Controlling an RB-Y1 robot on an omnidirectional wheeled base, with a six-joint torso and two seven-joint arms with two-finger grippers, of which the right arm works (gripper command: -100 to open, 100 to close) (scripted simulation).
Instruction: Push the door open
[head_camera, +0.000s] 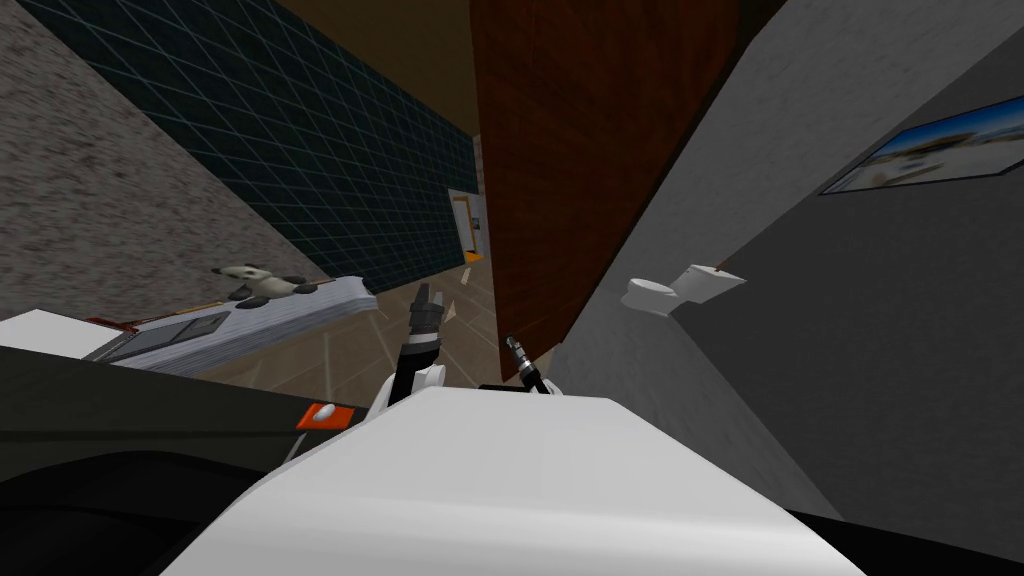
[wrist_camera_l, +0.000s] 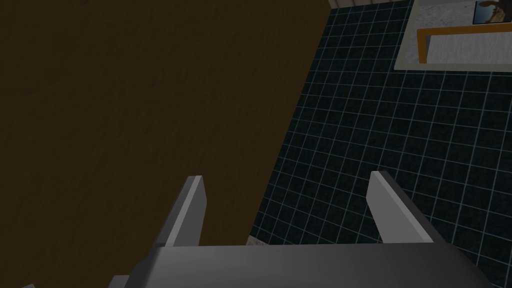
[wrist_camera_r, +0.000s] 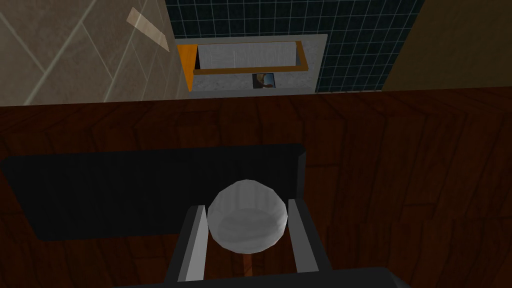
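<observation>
The door (head_camera: 590, 150) is a reddish-brown wooden leaf standing edge-on ahead of me, between a tiled floor and a grey wall. Its round grey knob (wrist_camera_r: 247, 222) sits on a dark plate (wrist_camera_r: 150, 190) on the door's face (wrist_camera_r: 400, 150). My right gripper (wrist_camera_r: 247, 207) is shut on the knob, one finger pressed to each side; it appears at the door's near edge (head_camera: 515, 345). My left gripper (head_camera: 430, 298) hangs a little to the left over the floor. It is open (wrist_camera_l: 287, 182) with nothing between its fingers, facing a flat brown surface (wrist_camera_l: 125, 100) and a dark tiled wall (wrist_camera_l: 400, 150).
A white toilet (head_camera: 665, 292) stands by the grey wall (head_camera: 850, 330) right of the door. On the left, a bed (head_camera: 290, 310) carries a black-and-white toy (head_camera: 262, 282). A dark tiled wall (head_camera: 300, 130) and an orange-framed opening (head_camera: 468, 228) lie beyond.
</observation>
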